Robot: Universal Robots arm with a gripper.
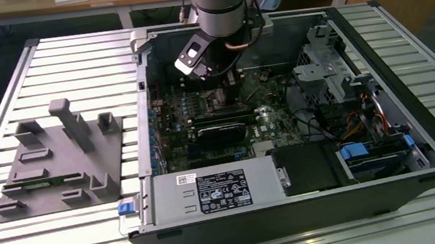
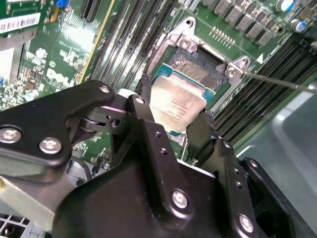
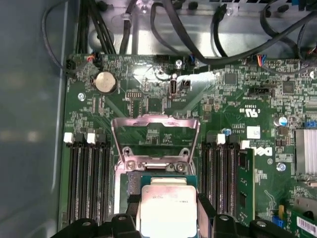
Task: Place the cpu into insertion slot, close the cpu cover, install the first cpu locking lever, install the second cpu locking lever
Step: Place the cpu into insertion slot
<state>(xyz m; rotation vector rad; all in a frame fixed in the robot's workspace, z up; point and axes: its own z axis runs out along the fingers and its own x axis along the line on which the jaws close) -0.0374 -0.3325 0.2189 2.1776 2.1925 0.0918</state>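
My gripper (image 1: 226, 92) hangs inside the open computer case over the green motherboard. In both wrist views it is shut on the cpu (image 2: 176, 101), a pale silvery square chip with a thin green edge. The black fingers (image 2: 143, 106) clamp two opposite sides of it. The cpu (image 3: 167, 203) sits directly over the insertion slot (image 2: 198, 67), whose dark centre shows past the chip's far edge. I cannot tell whether the chip touches the slot. The cpu cover (image 3: 156, 120), a silvery frame plate, stands swung up and open behind the slot. A thin metal lever (image 2: 282, 83) sticks out beside the socket.
Long black memory slots (image 3: 89, 183) flank the socket on both sides. Black cables (image 3: 188, 34) run along the case wall behind the board. A black card (image 1: 220, 131) lies below the socket, and a grey fixture (image 1: 60, 163) rests on the slatted table at the exterior view's left.
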